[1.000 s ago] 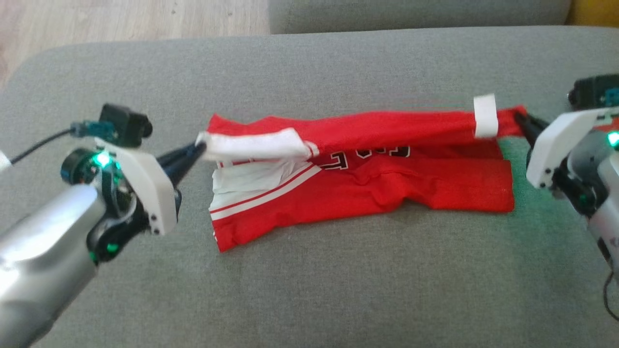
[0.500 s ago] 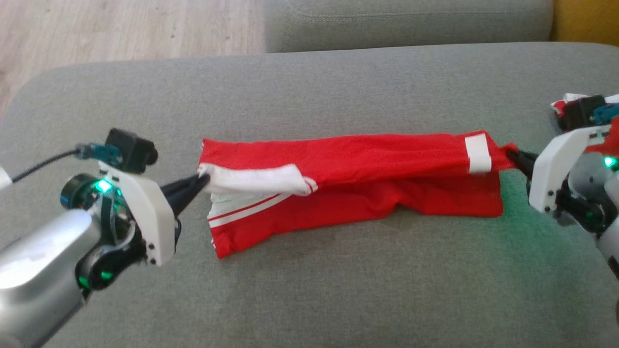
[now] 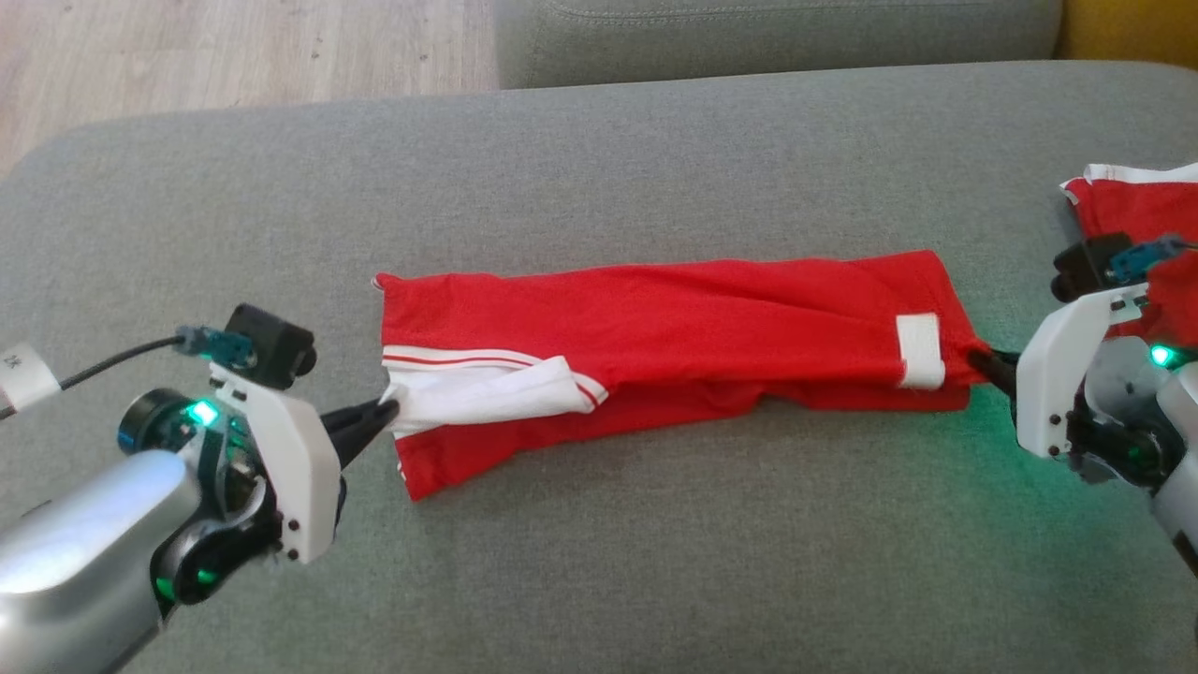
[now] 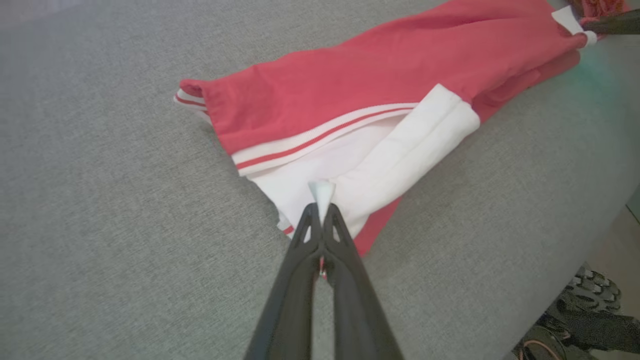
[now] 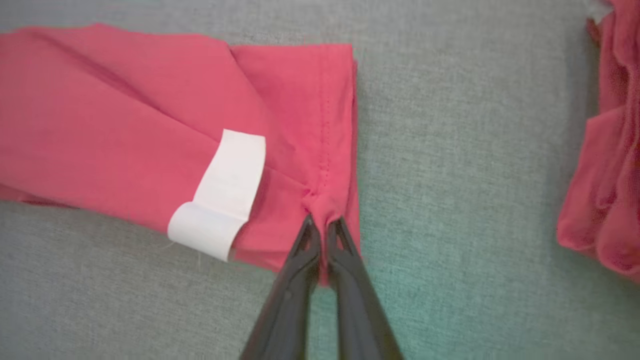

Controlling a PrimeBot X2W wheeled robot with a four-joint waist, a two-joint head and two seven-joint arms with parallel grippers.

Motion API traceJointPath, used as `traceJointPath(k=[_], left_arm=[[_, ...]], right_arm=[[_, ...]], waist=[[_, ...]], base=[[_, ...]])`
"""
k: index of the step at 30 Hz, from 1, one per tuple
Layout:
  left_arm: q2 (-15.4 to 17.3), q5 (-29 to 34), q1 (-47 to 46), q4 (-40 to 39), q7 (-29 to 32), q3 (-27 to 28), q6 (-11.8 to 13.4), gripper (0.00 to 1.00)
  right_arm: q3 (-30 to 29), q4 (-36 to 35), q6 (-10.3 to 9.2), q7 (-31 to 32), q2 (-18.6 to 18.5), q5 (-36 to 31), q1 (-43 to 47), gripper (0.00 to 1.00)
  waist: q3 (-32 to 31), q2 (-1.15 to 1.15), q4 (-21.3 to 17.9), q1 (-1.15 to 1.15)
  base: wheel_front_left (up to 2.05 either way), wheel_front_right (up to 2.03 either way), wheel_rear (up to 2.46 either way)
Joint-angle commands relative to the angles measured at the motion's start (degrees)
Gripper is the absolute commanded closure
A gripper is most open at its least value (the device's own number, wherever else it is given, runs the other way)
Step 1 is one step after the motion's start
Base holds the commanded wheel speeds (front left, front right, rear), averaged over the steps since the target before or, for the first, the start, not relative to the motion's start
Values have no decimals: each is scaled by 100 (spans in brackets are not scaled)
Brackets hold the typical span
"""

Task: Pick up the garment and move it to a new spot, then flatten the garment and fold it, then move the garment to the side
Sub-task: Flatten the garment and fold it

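Red garment (image 3: 674,318) lies folded into a long narrow strip across the middle of the grey sofa seat (image 3: 655,562), running left to right, well clear of the front and back edges. Top layer is plain red with a few diagonal creases. The lower layer pokes out along the edge nearer the seat's front.

Left tool (image 3: 388,409) sits at the strip's left end, nearer the seat's left edge. Its fingers are pressed together, pinching a small peak of the white panel (image 3: 477,402); the left wrist view shows this grip clearly (image 4: 322,207), with white cloth bunched between the tips. Red-and-white striped trim runs just beside the panel, toward the seat's back edge.

Right tool (image 3: 978,358) is at the strip's right end, jaws closed to a slit on a gathered nub of red hem. The right wrist view (image 5: 322,220) shows the cloth puckered at the tips. White tag (image 5: 225,190) is wrapped over the garment's front-side edge, just beside that grip but apart from it.

Second red cloth (image 3: 1132,215) with white trim lies crumpled at the seat's right edge, apart from the garment, partly behind the right arm.

Back cushion (image 3: 777,37) is beyond the seat's back edge, with wood floor (image 3: 234,47) past the back left corner.
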Motion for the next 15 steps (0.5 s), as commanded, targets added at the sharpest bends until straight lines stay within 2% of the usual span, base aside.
traceJointPath(k=[1, 6, 8, 12, 15], left_arm=[[209, 106, -143, 10, -143, 299, 69, 0], [19, 229, -144, 175, -730, 512, 285, 0], [-112, 310, -160, 263, -1225, 719, 466, 0], [-472, 354, -138, 475, -2524, 1327, 896, 0], [-701, 522, -59, 631, -3413, 1623, 1102, 0]], right_arm=[[-54, -71, -5, 22, -167, -58, 73, 0], [-337, -41, -5, -237, -112, -121, 21, 0], [-579, -74, -5, -556, -62, -149, -43, 0], [-1257, -173, -5, -1599, 202, -267, -172, 0], [-1719, -217, -5, -2546, 468, -644, -192, 0]], waist=[[-3, 0, -7, 0], [-64, 0, -32, 0], [-108, 0, -40, 0], [-245, 0, -54, 0], [-350, 0, -72, 0]], base=[[0, 0, 0], [0, 0, 0], [0, 0, 0], [0, 0, 0], [0, 0, 0]])
